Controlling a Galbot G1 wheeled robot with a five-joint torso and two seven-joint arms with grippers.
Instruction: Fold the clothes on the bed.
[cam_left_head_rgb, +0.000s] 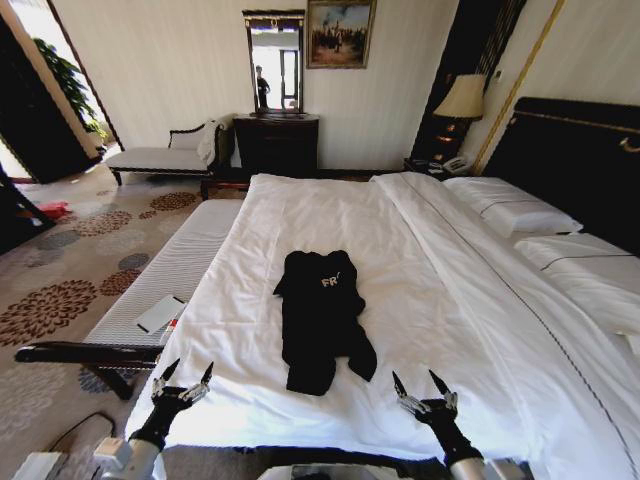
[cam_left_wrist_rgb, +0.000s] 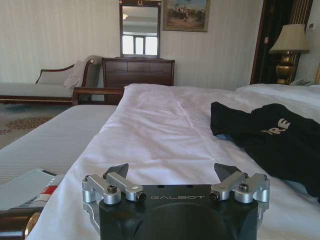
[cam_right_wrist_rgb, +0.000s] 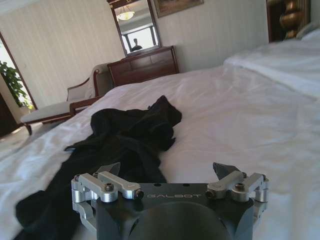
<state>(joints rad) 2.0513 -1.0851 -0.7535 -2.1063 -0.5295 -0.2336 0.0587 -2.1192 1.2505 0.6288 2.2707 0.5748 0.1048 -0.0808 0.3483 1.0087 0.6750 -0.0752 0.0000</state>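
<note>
Both end effectors hover at the near side of the bed (cam_left_head_rgb: 300, 215), the left end effector (cam_left_head_rgb: 186, 375) and right end effector (cam_left_head_rgb: 421, 385) each spread wide and holding nothing. Between and beyond these 2, the black T-shirt (cam_left_head_rgb: 318, 315) lies crumpled on the white duvet.

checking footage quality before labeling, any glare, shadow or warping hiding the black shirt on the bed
Head view: wide-angle warping bends the walls and bed edges, daylight blows out the doorway at the left, yet the black shirt reads clearly. Left wrist view: even light, the lettering is partly legible. Right wrist view: the shirt is so dark that its folds barely show; the right tool is sharp.
</note>
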